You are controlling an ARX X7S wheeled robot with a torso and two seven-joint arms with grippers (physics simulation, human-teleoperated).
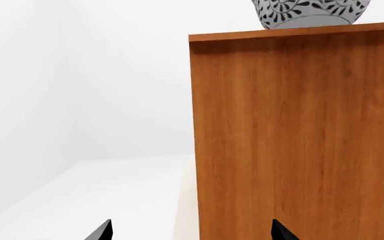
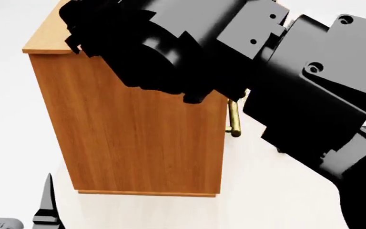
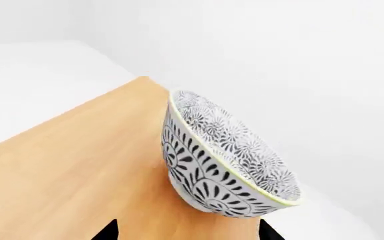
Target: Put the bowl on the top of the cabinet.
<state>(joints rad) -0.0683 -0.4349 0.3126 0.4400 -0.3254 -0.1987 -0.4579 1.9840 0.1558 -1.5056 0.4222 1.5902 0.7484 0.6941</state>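
Observation:
The patterned bowl (image 3: pixel 222 160) rests on the light top of the orange-brown cabinet (image 3: pixel 78 175), near its far edge. My right gripper (image 3: pixel 190 232) is open just short of the bowl, above the cabinet top, holding nothing. In the left wrist view the bowl (image 1: pixel 310 12) shows on the cabinet (image 1: pixel 299 140). My left gripper (image 1: pixel 190 232) is open and empty, low beside the cabinet's side wall. In the head view my right arm hides the bowl above the cabinet (image 2: pixel 138 138), and the left gripper's fingertips (image 2: pixel 46 202) show at the bottom left.
A brass bar handle (image 2: pixel 234 119) sticks out on the cabinet's front. The pale floor (image 2: pixel 278 195) runs all round the cabinet. White walls (image 1: pixel 78 75) stand behind it.

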